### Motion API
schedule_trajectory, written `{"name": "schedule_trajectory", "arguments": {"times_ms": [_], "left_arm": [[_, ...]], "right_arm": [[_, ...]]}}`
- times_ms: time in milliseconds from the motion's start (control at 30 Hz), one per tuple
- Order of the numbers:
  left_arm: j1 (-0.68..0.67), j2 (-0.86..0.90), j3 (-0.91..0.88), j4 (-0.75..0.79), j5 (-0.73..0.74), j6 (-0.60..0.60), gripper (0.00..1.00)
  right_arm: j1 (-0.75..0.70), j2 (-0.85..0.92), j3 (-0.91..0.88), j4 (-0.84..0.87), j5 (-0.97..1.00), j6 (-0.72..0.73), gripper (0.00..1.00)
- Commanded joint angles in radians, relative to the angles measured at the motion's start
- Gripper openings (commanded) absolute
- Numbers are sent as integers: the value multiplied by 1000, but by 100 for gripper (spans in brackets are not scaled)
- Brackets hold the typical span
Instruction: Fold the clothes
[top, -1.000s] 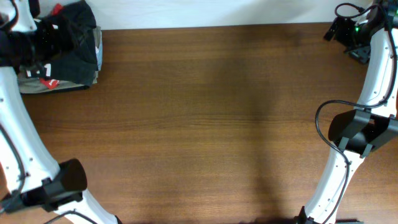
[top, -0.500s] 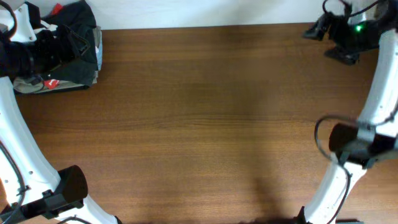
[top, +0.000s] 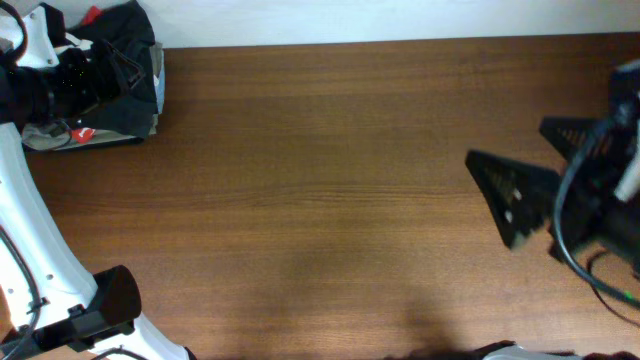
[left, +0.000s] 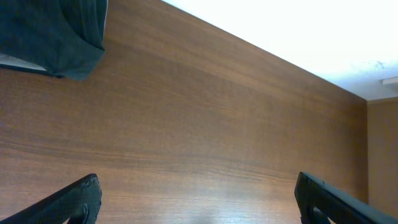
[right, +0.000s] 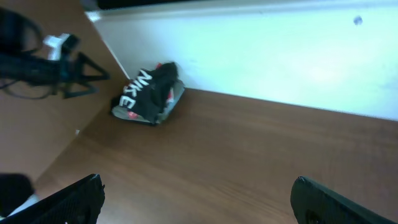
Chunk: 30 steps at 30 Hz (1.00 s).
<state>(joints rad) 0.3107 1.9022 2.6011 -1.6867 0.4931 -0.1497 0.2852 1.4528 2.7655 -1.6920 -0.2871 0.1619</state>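
The clothes, a dark T-shirt (top: 138, 45) with white "NIKE" lettering (right: 135, 91), lie crumpled on top of a pile at the table's far left corner. My left gripper (left: 198, 202) hovers at that pile, open, with only bare wood between its fingers. A dark fold of the shirt (left: 56, 37) shows at the upper left of the left wrist view. My right gripper (top: 505, 140) is raised over the right side of the table, far from the pile. It is open and empty (right: 199, 199).
Under the dark shirt lie red fabric (top: 82, 133) and a khaki garment (top: 45, 135). The brown wooden table (top: 320, 200) runs to a white wall (right: 261, 56) at the back. My left arm's base joint (top: 105, 300) sits at the front left.
My right arm has swung from the far right corner forward and up toward the overhead camera, its open fingers now large in view. The left arm has shifted only slightly over the pile.
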Motion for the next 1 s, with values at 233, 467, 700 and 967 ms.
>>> {"name": "schedule_trajectory", "arguments": {"times_ms": [233,467,700,967], "left_arm": [[6,-8,1,-1,-3,9,99],[6,-8,1,-1,-3,9,99],[6,-8,1,-1,-3,9,99],[6,-8,1,-1,-3,10,99]], "right_arm": [[18,-97,-7,-7,37,-163,99],[15,-95,-226,-6,73,-200,99],[14,-231,-648,115,161,-200,99],[-135,-658,-1352,558,130,-200,99]]}}
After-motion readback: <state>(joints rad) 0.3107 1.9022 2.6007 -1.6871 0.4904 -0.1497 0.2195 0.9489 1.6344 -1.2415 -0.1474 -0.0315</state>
